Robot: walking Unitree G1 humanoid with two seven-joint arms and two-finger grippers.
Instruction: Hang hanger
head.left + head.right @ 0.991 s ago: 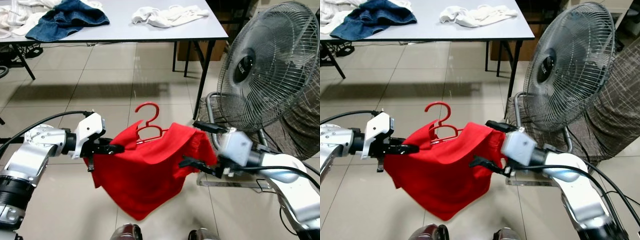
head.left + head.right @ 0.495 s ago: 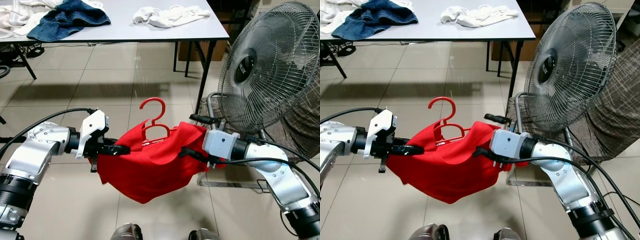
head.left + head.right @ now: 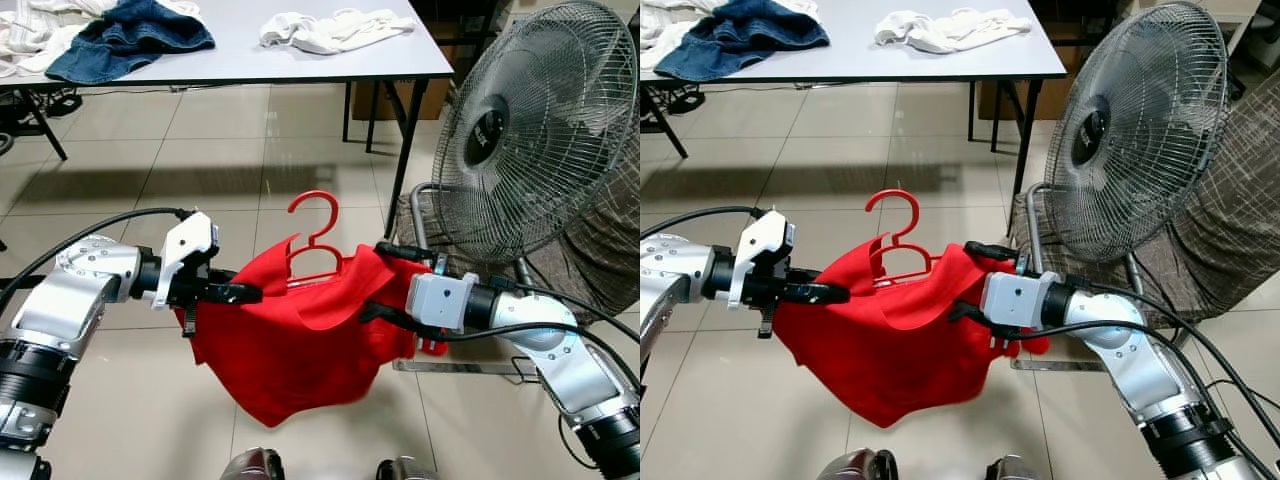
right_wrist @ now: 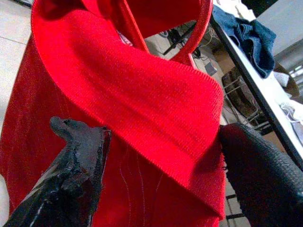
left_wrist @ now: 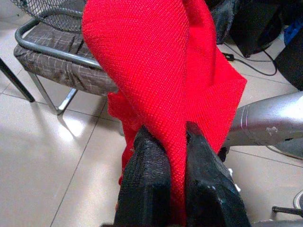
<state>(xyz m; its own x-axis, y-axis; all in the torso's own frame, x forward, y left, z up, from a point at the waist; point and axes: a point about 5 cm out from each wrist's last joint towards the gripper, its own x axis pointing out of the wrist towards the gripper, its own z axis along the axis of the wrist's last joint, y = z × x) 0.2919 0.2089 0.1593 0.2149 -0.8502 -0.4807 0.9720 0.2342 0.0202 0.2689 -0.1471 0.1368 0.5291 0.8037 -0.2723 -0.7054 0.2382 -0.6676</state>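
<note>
A red hanger [image 3: 318,215] pokes its hook up out of a red garment [image 3: 290,345] stretched between my two arms above the tiled floor. My left gripper [image 3: 240,293] is shut on the garment's left shoulder; the left wrist view shows both black fingers [image 5: 149,161] pinching a fold of the cloth. My right gripper [image 3: 377,282] is open and straddles the garment's right shoulder. One finger lies above the cloth and one below. In the right wrist view the red fold and the hanger's bars [image 4: 132,33] lie between the spread fingers [image 4: 78,156].
A big standing fan [image 3: 540,130] is close on my right, with a metal-framed checked seat [image 3: 430,215] below it. Further ahead a grey table [image 3: 250,55] carries blue jeans [image 3: 130,35] and white clothes [image 3: 335,28]. Bare tiles lie between me and the table.
My right gripper has moved in from the right over the garment's right shoulder. The hanger has shifted slightly right, and the cloth bunched up, then dropped lower again. My left gripper keeps its pinch.
</note>
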